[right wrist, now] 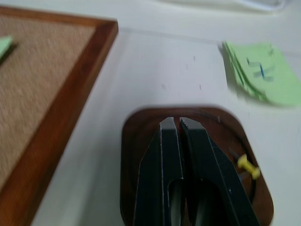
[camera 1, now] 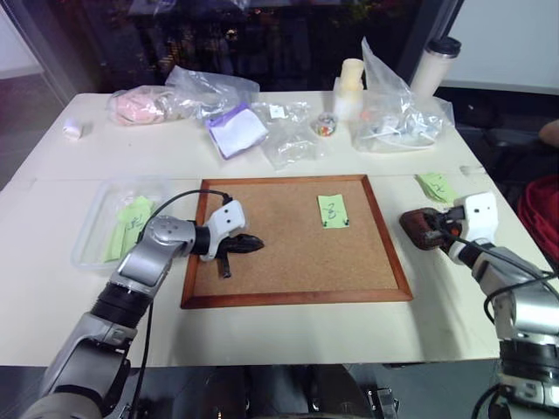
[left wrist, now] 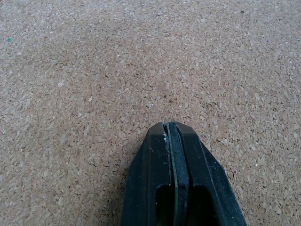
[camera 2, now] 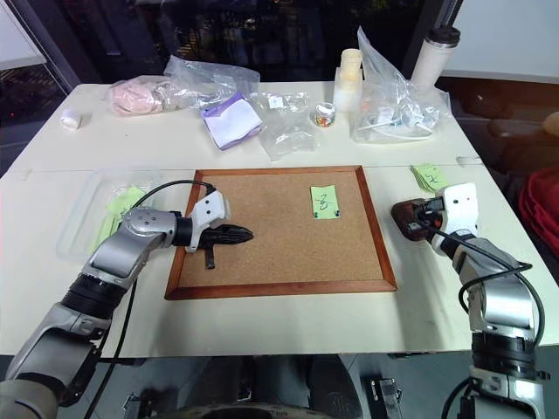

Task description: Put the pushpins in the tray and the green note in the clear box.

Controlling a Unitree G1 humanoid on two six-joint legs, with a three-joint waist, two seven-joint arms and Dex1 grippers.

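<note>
Partly hidden by the right gripper (right wrist: 178,123), the tray (right wrist: 141,141) holds a yellow pin (right wrist: 248,166).

A pale cream desk (camera 1: 288,336) is set before a dark glass window (camera 1: 262,39), in which faint reflections are seen. A white wall (camera 1: 511,39) is seen at the right.

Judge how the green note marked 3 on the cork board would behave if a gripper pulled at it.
The green note looks thin and flat, so probably floppy and very light. Dark pins appear at its lower corners, so it would likely resist or tear until they are out.
</note>
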